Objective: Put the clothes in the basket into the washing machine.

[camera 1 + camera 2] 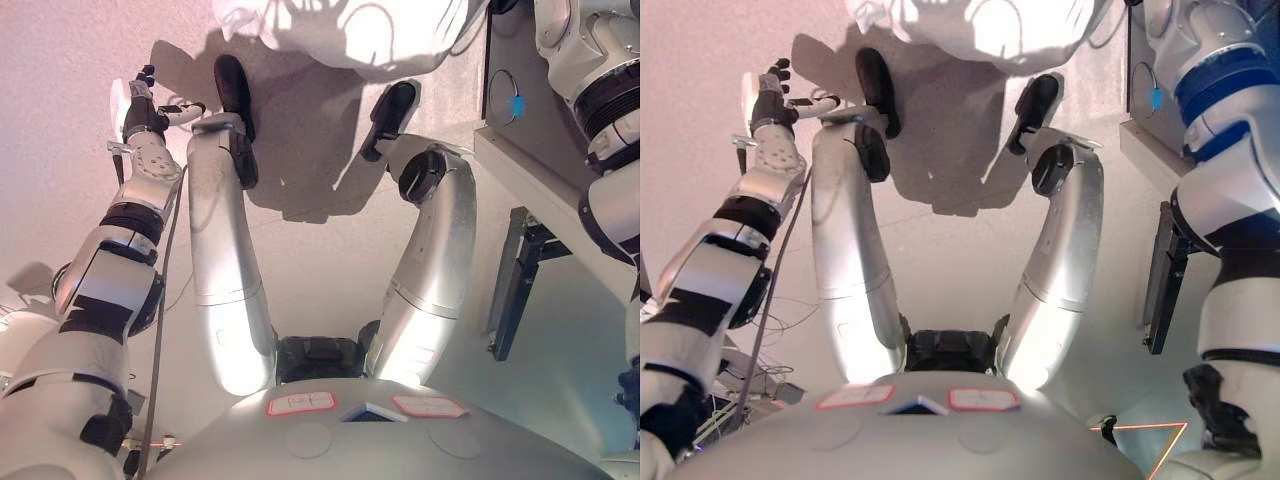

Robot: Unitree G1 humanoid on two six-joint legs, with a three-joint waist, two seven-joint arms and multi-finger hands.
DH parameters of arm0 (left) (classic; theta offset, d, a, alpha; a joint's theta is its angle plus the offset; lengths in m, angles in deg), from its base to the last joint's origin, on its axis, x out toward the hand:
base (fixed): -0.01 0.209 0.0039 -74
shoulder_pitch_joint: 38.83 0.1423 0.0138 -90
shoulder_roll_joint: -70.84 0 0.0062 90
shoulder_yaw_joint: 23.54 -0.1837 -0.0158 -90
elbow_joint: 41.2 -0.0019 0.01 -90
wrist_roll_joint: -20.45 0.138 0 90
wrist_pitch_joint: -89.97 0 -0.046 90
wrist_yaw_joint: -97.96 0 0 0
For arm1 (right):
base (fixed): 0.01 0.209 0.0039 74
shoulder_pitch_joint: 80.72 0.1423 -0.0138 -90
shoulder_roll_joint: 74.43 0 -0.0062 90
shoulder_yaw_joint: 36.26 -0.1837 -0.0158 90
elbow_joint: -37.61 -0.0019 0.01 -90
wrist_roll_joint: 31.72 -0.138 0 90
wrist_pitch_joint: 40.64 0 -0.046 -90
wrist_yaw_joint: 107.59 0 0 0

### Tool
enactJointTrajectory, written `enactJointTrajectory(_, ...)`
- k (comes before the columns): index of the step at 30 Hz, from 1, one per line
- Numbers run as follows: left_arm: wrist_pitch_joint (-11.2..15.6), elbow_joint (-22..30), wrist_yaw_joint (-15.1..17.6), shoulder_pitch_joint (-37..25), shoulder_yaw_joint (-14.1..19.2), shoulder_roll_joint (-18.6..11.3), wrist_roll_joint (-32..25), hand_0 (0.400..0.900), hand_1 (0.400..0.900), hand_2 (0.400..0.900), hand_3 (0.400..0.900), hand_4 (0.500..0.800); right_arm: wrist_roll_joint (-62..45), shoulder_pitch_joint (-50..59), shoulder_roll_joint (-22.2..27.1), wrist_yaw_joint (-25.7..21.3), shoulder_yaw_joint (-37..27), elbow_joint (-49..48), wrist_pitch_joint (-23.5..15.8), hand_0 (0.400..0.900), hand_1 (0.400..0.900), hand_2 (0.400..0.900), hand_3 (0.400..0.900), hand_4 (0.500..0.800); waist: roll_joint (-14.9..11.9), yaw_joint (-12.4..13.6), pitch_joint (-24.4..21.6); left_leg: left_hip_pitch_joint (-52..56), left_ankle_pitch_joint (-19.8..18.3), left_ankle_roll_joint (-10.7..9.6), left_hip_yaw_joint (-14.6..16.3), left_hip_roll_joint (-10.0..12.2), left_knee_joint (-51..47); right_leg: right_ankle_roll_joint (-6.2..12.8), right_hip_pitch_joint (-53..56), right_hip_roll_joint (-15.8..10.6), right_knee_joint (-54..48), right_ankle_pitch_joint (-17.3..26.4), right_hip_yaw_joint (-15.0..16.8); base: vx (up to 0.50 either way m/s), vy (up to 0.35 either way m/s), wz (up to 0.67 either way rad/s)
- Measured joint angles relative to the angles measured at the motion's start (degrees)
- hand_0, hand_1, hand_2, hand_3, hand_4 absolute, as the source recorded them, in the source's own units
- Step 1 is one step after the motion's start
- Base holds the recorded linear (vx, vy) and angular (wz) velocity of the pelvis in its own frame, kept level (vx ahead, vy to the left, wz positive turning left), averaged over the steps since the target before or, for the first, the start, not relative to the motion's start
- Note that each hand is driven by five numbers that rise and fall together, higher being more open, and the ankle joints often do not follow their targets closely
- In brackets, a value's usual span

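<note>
Left hand (150, 105) hangs relaxed and empty; the right hand is unseen. White basket (340, 30) ahead: reaching for clothes seems next.

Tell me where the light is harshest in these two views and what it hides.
Left eye view: the white bundle at the top edge is dappled with bright patches that wash out its detail, so basket or clothes cannot be told. Right eye view: same glare there; the left hand is evenly lit, and the dark machine front sits in shade.
</note>
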Motion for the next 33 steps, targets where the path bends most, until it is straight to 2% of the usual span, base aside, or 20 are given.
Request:
enactJointTrajectory(4,0.0,-1.3,0.0,-0.8,-0.4,0.0,0.0,0.900,0.900,0.900,0.900,0.800,0.0,-2.0,-1.2,-0.9,-0.6,1.2,0.1,0.400,0.400,0.400,0.400,0.500,0.0,-0.5,-5.3,-3.5,0.8,-0.2,-0.5,-0.1,-1.9,0.44,-2.6,0.1,-1.9,0.4,-1.4,0.01,-0.008,0.03)
enactJointTrajectory(11,0.0,-1.4,0.0,-5.7,-0.7,0.3,0.0,0.900,0.900,0.900,0.900,0.800,0.0,0.1,-2.0,-1.9,-2.4,2.4,0.5,0.400,0.400,0.400,0.400,0.500,-0.1,-1.3,-5.3,-1.4,2.9,-0.2,0.1,-1.0,-8.0,1.28,-0.2,0.1,-7.9,2.2,-2.5,0.01,-0.001,0.01)
enactJointTrajectory(18,0.0,-2.4,0.1,-6.3,-0.8,0.3,0.0,0.900,0.900,0.900,0.900,0.800,-0.1,-3.0,-3.2,-2.1,-2.9,2.7,0.7,0.400,0.400,0.400,0.400,0.500,-0.1,-1.6,-5.3,5.4,3.6,0.0,2.2,-0.9,-14.4,2.32,5.7,0.5,-14.5,3.8,-2.4,0.01,0.022,-0.07)
enactJointTrajectory(22,0.0,-3.0,0.0,-6.5,-0.4,0.2,0.0,0.900,0.900,0.900,0.900,0.800,-1.5,-3.8,-3.6,-2.2,-5.5,2.6,0.7,0.400,0.400,0.400,0.400,0.500,0.0,-1.7,-5.2,8.5,4.8,0.1,3.3,-0.8,-18.6,2.79,8.5,1.1,-18.8,5.6,-2.3,0.03,0.043,-0.12)
enactJointTrajectory(26,0.0,-3.2,-0.1,-3.7,0.4,0.2,0.0,0.900,0.900,0.900,0.900,0.800,-11.5,-10.6,-6.1,-2.2,-16.1,1.6,0.5,0.400,0.400,0.400,0.400,0.500,0.0,-1.8,-5.2,18.4,6.3,0.4,5.3,-0.9,-25.5,3.58,17.6,1.9,-25.9,7.5,-1.9,0.06,0.059,-0.15)
enactJointTrajectory(31,0.0,-3.5,-0.8,-0.4,4.4,-2.0,-0.1,0.900,0.900,0.900,0.900,0.800,-31.4,-18.8,-8.5,-1.3,-34.1,0.9,0.2,0.400,0.400,0.400,0.400,0.500,0.6,-2.8,-5.6,27.8,8.0,1.0,8.0,-1.2,-33.1,4.88,26.4,3.0,-34.9,11.1,-0.9,0.09,0.051,-0.14)
enactJointTrajectory(33,0.0,-4.4,-1.4,-0.7,5.9,-2.9,-0.1,0.900,0.900,0.900,0.900,0.800,-38.8,-20.9,-9.1,-0.8,-39.1,2.1,0.2,0.400,0.400,0.400,0.400,0.500,0.8,-3.5,-5.5,30.4,8.6,1.3,8.9,-1.6,-35.7,5.12,28.7,3.1,-37.9,12.2,-0.7,0.11,0.064,-0.14)
